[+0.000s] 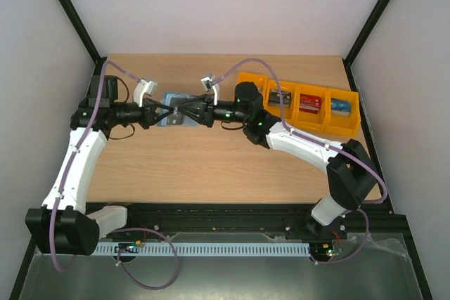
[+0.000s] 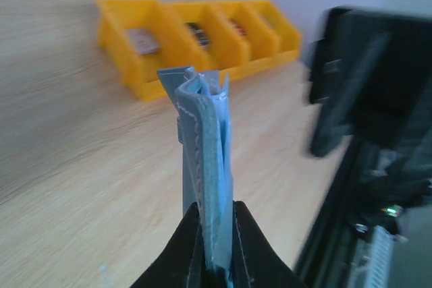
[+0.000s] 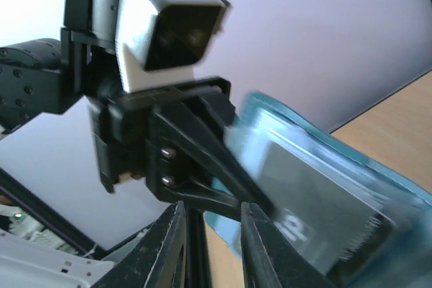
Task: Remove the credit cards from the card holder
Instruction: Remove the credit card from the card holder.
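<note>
Card holder (image 2: 206,166) hangs over the table (image 1: 211,166), left gripper (image 2: 216,214) clamped on one edge, grey credit card (image 3: 304,200) showing in its pocket; can't tell whether right gripper (image 3: 211,205) grips anything, and a hard pull could drag the soft holder out of that pinch.

Wooden table (image 1: 211,166): one row of orange bins (image 1: 325,109) stands on it near the far right corner.
</note>
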